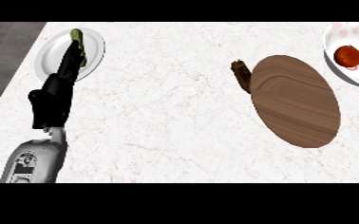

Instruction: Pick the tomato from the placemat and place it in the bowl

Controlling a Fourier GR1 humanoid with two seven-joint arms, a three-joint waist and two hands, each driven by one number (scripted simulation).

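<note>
On the marble surface (175, 123), the left hand (60, 88) rests at the left with fingers straight, reaching over a white plate (49, 52) holding something green (79, 45). A round wooden placemat (294, 99) lies right. Farthest right, the tomato (346, 55) sits inside the bowl (331, 38).

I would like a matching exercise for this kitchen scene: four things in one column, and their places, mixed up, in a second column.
Things:
1. tomato
2. wooden placemat
3. green vegetable
4. left robot hand

Places:
A. on the white plate at far left
B. inside the bowl at the right edge
C. stretched open over the plate's lower rim
D. on the counter, right of centre

Pairs: 1-B, 2-D, 3-A, 4-C
</note>
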